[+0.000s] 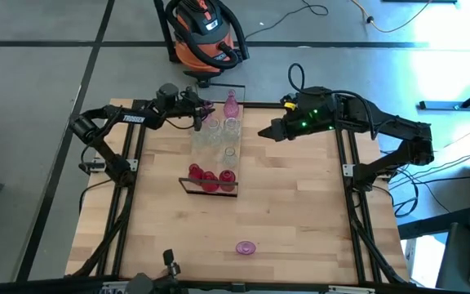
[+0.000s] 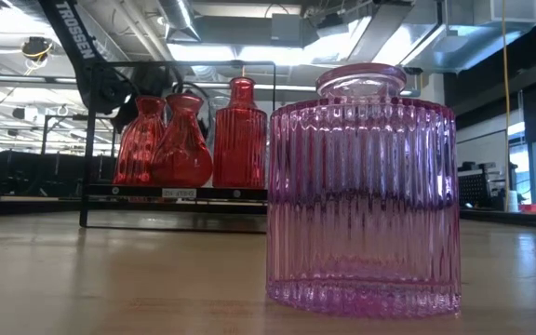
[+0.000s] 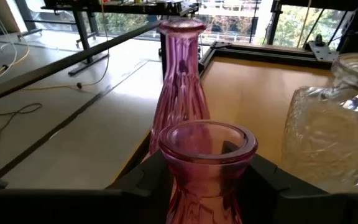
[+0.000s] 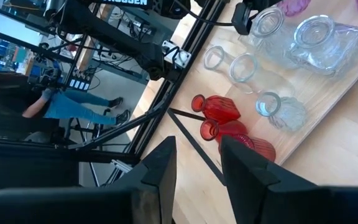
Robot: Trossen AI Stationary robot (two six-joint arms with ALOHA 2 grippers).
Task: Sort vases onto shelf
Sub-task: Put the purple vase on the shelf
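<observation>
The shelf [image 1: 207, 160] is a narrow plank lying from near to far on the table. Three red vases [image 1: 210, 178] stand at its near end, clear vases [image 1: 219, 135] in its middle, and a tall pink vase [image 1: 232, 104] at its far end. My left gripper [image 1: 205, 111] is at the shelf's far end, shut on a second pink vase [image 3: 207, 146] that stands just to the left of the tall one [image 3: 182, 74]. My right gripper [image 1: 262, 133] hovers open to the right of the shelf, holding nothing. A ribbed pink vase [image 1: 246, 247] stands on its base on the table near the front edge. My left gripper has the pink vase's neck [image 3: 201, 186], just below the flared rim, pinched between its two fingers [image 3: 143, 182]. The fingers come nearly level from the table's left side. The vase is upright; its lower body and what it stands on are hidden by the gripper.
A clear vase [image 3: 334, 124] stands close beside the held one. The shelf's black frame [image 2: 87, 140] rises at its near end around the red vases [image 2: 182, 140]. The ribbed pink vase [image 2: 361, 186] stands large in the low view. An orange shop vacuum [image 1: 206, 33] sits beyond the far edge.
</observation>
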